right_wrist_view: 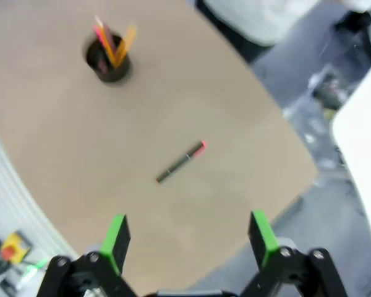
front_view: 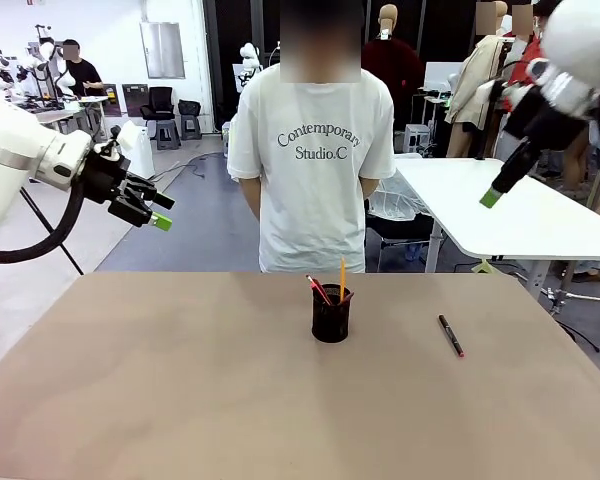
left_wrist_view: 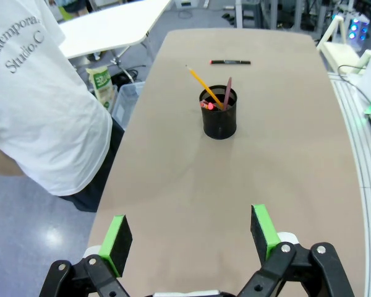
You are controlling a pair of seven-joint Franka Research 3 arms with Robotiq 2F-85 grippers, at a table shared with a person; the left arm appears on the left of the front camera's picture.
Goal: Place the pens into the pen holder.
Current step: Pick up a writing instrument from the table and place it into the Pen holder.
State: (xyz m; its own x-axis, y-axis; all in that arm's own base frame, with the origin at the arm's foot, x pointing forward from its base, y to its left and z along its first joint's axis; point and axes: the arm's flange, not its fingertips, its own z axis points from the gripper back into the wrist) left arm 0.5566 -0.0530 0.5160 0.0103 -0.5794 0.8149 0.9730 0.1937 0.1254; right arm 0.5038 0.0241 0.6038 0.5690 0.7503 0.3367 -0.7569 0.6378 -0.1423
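Left gripper (left_wrist_view: 189, 226) and right gripper (right_wrist_view: 187, 229), both high above the table (front_view: 180, 400), fingers spread wide and holding nothing. Pen holder (front_view: 331, 318): upright near the table's middle, somewhat toward the far edge, where a person (front_view: 310, 150) stands. It holds the orange-yellow pencil (front_view: 342, 273) and the dark red-brown pen (left_wrist_view: 227, 93), which lean against its rim with their upper ends out.

Black pen (front_view: 451, 335): flat on the table, about midway between holder and right edge, well apart from both grippers. Its long axis runs roughly from far edge to near edge, slanted toward the near right corner, with the red tip at the near end.

Progress, as judged: mostly done; this one pen is not yet in the holder.
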